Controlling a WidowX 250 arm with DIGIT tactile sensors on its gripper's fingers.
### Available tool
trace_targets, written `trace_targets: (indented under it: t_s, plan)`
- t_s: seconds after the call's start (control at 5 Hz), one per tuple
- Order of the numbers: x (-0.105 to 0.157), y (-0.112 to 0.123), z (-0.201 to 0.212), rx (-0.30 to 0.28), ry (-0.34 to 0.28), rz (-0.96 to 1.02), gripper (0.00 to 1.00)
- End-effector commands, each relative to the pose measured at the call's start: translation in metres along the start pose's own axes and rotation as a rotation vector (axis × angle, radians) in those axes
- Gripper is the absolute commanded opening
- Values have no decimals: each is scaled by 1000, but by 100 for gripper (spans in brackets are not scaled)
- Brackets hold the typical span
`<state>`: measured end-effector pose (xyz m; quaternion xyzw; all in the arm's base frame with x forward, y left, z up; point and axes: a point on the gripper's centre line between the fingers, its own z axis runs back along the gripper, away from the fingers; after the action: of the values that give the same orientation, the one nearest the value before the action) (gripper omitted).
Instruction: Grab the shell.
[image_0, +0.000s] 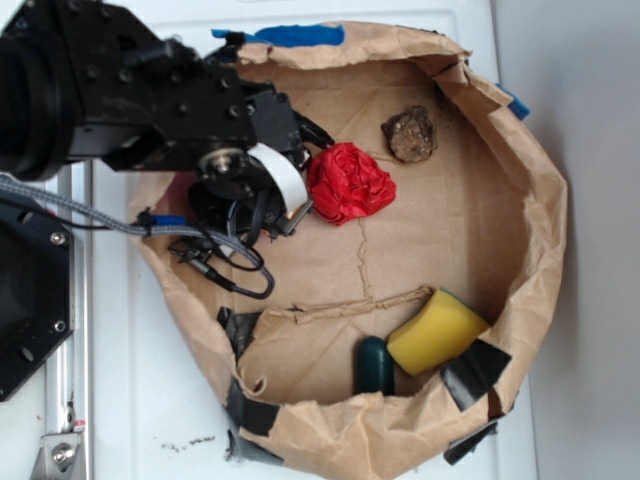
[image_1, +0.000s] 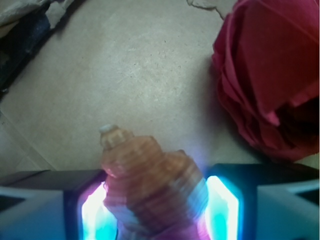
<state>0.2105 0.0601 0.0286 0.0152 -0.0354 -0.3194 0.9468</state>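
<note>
The shell (image_1: 150, 190) sits between the tool (image_1: 157, 212) fingers (cloth (image_1: 272, 75) to its right).

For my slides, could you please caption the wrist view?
Gripper closed on the shell, red cloth beside it on brown paper.

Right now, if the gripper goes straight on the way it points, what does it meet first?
The gripper has the shell between its fingers, pointing down at the brown paper floor. The shell's tip would likely touch that paper first. The red cloth lies to the right, beside the line. Depth is unclear.
</note>
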Motion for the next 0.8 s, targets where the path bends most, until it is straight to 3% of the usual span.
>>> trace_targets:
  t_s: [0.0,0.2,0.4,0.6]
  plan:
    - [10,10,39,27,-55,58,0]
    - [20,14,88,31,-78,161,0]
    - [30,23,138,96,-113,313,0]
    - [31,26,168,98,-144,480,0]
